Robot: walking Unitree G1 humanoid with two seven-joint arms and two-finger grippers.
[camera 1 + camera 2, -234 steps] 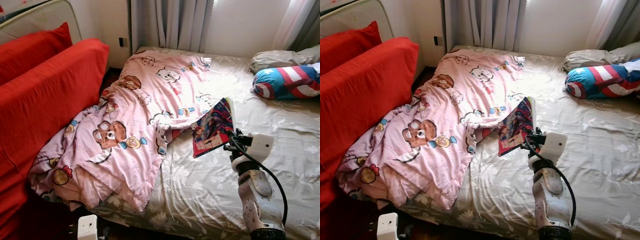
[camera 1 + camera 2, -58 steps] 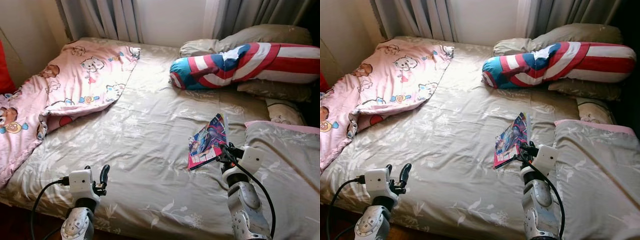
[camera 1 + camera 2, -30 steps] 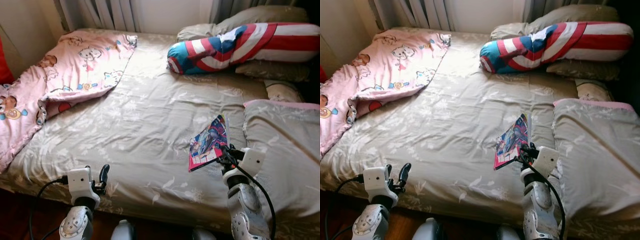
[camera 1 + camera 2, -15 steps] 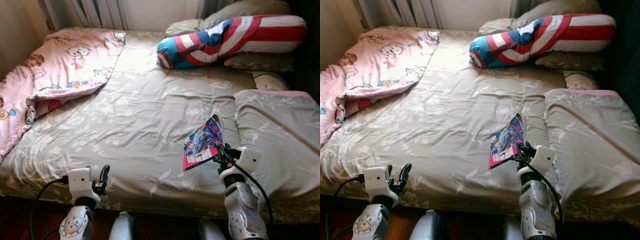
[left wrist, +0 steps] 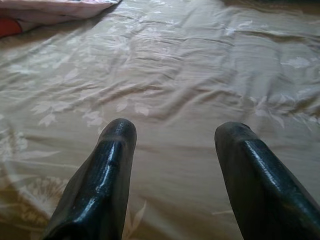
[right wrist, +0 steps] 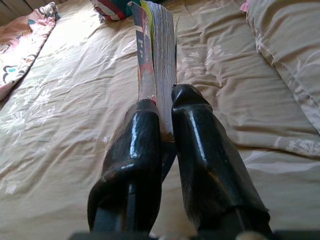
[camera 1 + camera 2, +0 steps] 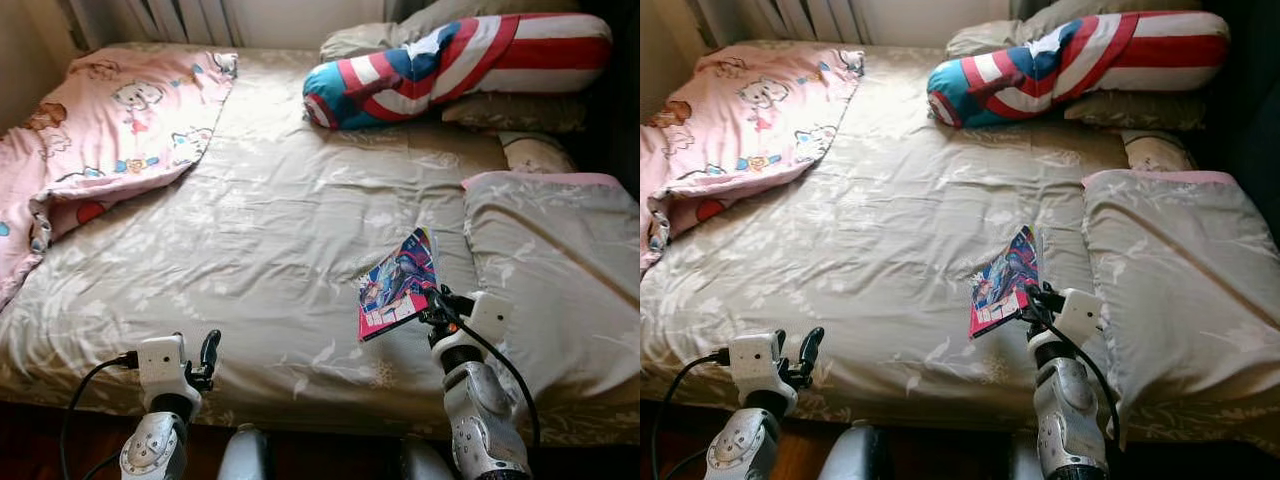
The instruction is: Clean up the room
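Right wrist view looks straight down the two black fingers (image 6: pixel 190 130) of the right claw (image 7: pixel 436 303), which are pinched on the lower edge of a comic book (image 7: pixel 399 283): the glossy cover sits against one finger and the fanned page block against the other. From the head camera the book stands tilted, lifted off the beige bed sheet (image 7: pixel 260 240) near the foot of the bed, just beside the grey pillow with pink trim (image 7: pixel 545 260).

It looks thick and fairly stiff. Held by one edge alone, the slick cover could slide between the pads if the grip loosens. A hold close to the spine, across all the pages, seems the safest, since that is the stiffest part; pinching loose pages risks creasing or tearing them.

The left claw (image 7: pixel 207 355) hangs low over the near edge of the mattress, its fingers spread apart and holding nothing. A pink cartoon blanket (image 7: pixel 100 130) lies rumpled on the left side of the bed, and a striped red, white and blue bolster (image 7: pixel 450 60) rests at the head.
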